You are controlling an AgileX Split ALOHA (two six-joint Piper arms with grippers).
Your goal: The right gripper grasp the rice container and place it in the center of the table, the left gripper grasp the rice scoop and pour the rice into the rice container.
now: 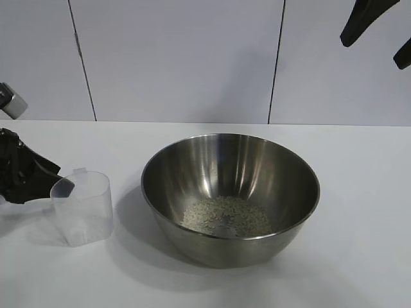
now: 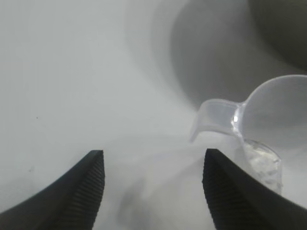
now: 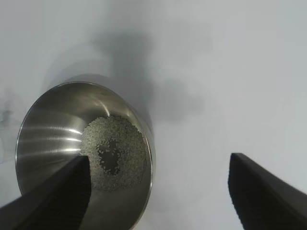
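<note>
The rice container (image 1: 192, 163), a wide steel bowl, stands at the middle of the table (image 1: 359, 192) with a flat heap of rice (image 1: 226, 215) on its bottom. The rice scoop (image 1: 83, 208), a clear plastic cup, stands upright on the table left of the bowl, handle toward my left gripper (image 1: 51, 183). That gripper is open just beside the handle, holding nothing. In the left wrist view my left gripper (image 2: 153, 153) is spread, with the scoop (image 2: 273, 115) off to one side. My right gripper (image 1: 372, 54) is open, high above the bowl's right side. The right wrist view shows my right gripper (image 3: 159, 159) above the bowl (image 3: 48, 129) and rice (image 3: 120, 139).
White wall panels (image 1: 180, 58) stand behind the table. The bowl's dark outer wall (image 2: 283, 24) shows beyond the scoop in the left wrist view. Bare tabletop lies right of the bowl.
</note>
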